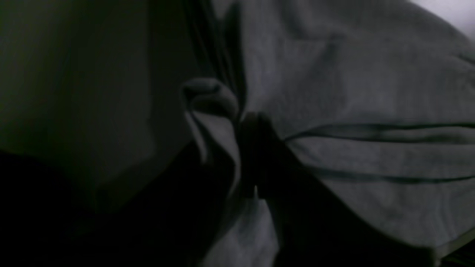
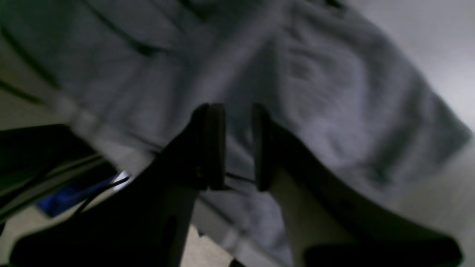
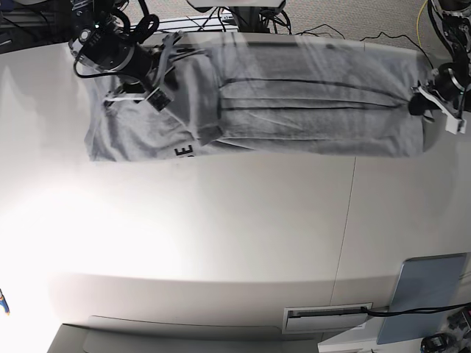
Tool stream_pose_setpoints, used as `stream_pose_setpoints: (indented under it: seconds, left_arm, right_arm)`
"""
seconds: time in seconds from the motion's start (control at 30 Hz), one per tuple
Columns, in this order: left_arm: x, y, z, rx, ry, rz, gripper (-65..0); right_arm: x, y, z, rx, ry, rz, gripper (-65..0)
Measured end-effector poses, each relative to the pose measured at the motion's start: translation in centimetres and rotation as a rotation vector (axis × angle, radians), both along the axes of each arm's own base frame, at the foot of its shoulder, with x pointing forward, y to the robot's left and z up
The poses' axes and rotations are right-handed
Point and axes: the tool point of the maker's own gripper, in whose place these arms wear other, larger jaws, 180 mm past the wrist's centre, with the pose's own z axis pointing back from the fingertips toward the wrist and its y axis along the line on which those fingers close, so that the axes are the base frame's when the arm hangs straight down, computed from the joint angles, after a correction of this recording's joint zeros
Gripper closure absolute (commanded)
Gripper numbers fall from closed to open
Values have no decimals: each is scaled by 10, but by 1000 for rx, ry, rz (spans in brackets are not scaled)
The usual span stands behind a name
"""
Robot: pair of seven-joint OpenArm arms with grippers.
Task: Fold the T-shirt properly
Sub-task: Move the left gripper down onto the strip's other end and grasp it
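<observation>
Cables (image 3: 324,31) behind T-shirt (image 3: 294,103)

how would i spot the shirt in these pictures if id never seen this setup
Look at the white table, along its far edge in the base view. Stretched there between the two arms is the T-shirt, one long band of heather-grey cloth with lengthwise creases. It is the only soft thing on the table, with a bit of black lettering at its near edge.

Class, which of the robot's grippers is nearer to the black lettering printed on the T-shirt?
Right. The right gripper is over the T-shirt just above the lettering; the left gripper grips the shirt's far opposite end.
</observation>
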Motion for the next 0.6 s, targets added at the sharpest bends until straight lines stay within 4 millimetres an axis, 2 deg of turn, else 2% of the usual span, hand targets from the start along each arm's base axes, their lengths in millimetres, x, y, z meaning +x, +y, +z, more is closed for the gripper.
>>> stream_pose_setpoints:
  seconds: [0.13,0.27,0.37,0.47,0.6]
  left_arm:
    - [5,8,19,59,-4,6,0]
    - [7,-10,36,86,9,-56,0]
    - [8,-39,49,76,-21,-83,0]
    - [6,-77,63,48,-75,-108,0]
    - [7,-134,88,-97,-170,-123,0]
  right_arm:
    - [11,-24,8,-23,-47,-70,-132]
    - [21,-52,18,-52,-100,-148,-132]
    - [26,-71,25,-72,-136,-200,-132]
    - [28,-87,30,-94,-150,-244,-132]
    - [28,-94,32,-107,-158,-263,-132]
